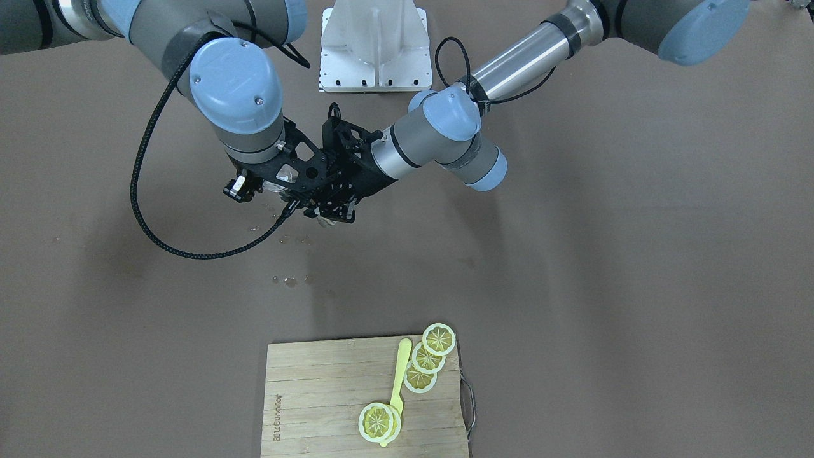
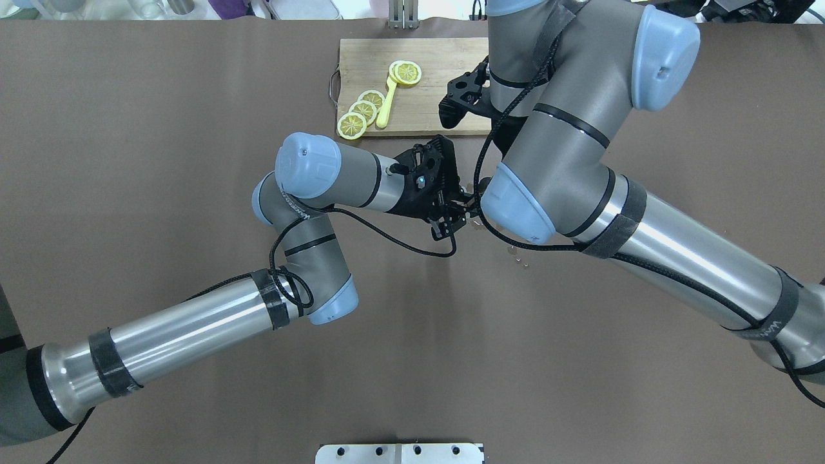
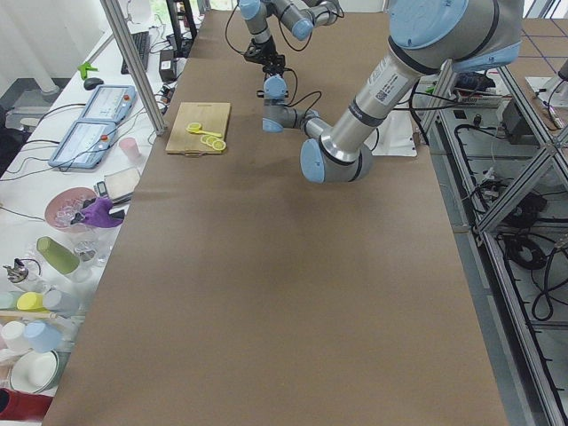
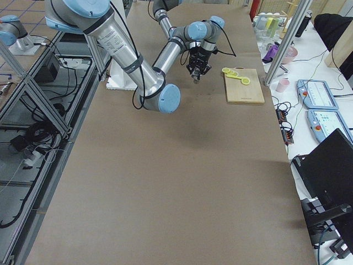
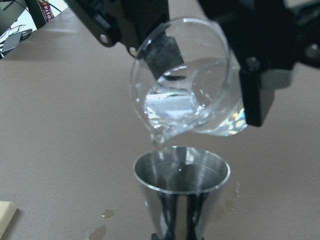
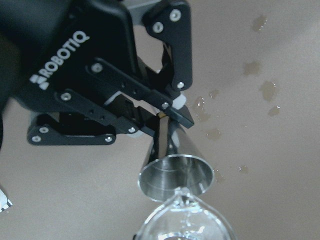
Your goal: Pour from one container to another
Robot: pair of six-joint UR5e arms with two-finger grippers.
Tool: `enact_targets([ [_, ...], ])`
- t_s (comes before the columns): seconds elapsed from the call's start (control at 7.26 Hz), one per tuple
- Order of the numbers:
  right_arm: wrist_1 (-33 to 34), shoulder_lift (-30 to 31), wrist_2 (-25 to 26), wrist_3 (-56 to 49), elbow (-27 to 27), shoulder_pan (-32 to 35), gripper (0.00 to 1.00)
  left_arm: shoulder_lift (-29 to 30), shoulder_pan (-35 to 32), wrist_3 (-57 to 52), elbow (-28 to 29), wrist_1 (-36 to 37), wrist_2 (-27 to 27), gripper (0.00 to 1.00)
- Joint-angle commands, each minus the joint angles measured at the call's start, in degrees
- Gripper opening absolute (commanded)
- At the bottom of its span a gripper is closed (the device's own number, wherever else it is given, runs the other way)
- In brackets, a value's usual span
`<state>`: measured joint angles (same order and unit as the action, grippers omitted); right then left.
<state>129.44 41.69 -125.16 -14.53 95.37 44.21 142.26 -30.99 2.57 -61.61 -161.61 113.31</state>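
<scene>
Your right pincer [image 5: 200, 65] clamps the tilted glass beaker [image 5: 187, 80], part full of water [image 5: 170, 107], its spout just above the steel cup [image 5: 181, 192] clamped in your left pincer [image 6: 167, 117]. Drops [image 6: 252, 67] dot the table [image 6: 280, 175] beneath; the cutting board [image 1: 318, 394] lies well apart.

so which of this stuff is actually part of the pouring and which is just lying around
In the job: glass beaker, tilted in the right gripper; metal cup below it, held by the left gripper.

Lying about: cutting board, lemon slices, yellow spoon, spilled drops on the table.
</scene>
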Motion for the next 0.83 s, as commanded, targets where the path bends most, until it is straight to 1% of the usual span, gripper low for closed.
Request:
enact_targets([
  [0.0,0.1,0.0,0.0,-0.4,-0.1,0.0,0.00,0.1,0.1,0.7,0.0,-0.5,0.0,0.00],
  [0.28,3.0,-0.7,0.3,-2.4,0.1,0.0,0.00,0.2,0.1,0.8,-0.1,-0.5,-0.1,0.00],
  [0.69,4.1,-1.4,0.4,-3.2,-0.4,0.0,0.00,0.2,0.1,0.8,0.0,-0.5,-0.1,0.00],
])
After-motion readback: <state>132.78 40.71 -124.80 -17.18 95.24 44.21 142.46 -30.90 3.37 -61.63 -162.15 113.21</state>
